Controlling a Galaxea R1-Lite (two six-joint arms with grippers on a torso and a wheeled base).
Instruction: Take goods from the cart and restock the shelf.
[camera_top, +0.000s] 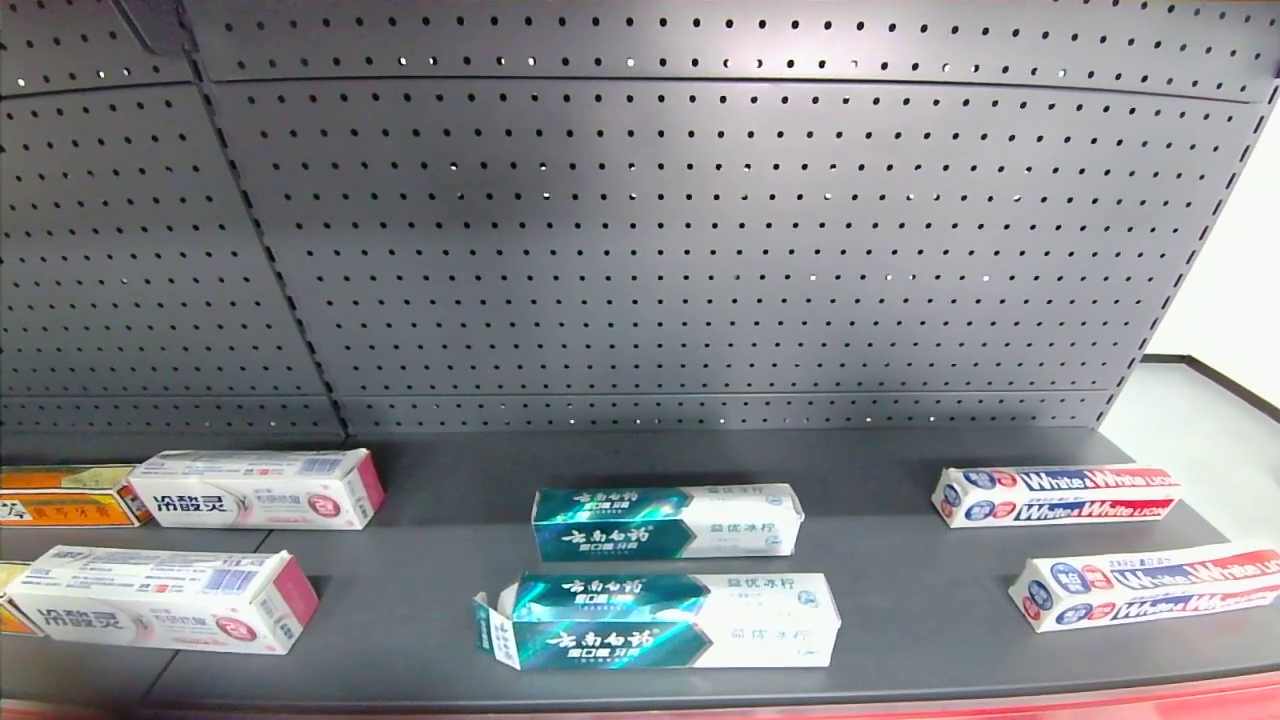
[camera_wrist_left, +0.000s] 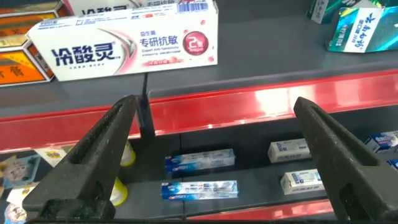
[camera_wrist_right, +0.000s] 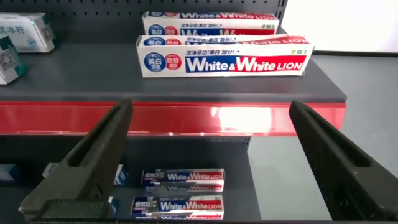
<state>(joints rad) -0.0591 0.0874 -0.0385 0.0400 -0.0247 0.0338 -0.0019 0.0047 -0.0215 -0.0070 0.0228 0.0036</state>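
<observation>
- Dark grey pegboard back panel (camera_top: 700, 250) spans the far side, light showing through some holes.
- Pale grey floor (camera_top: 1200, 440) lies to the right.
- Bright white wall (camera_top: 1240, 270) far right, dark baseboard (camera_top: 1232, 381) at its foot.

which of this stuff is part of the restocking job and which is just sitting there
Job: shelf, teal boxes, pink-white boxes, red-white-blue boxes, orange boxes, left gripper and right gripper (both open, empty).
Just there: pegboard back panel, boxes on the lower shelf, pale floor at right.
</observation>
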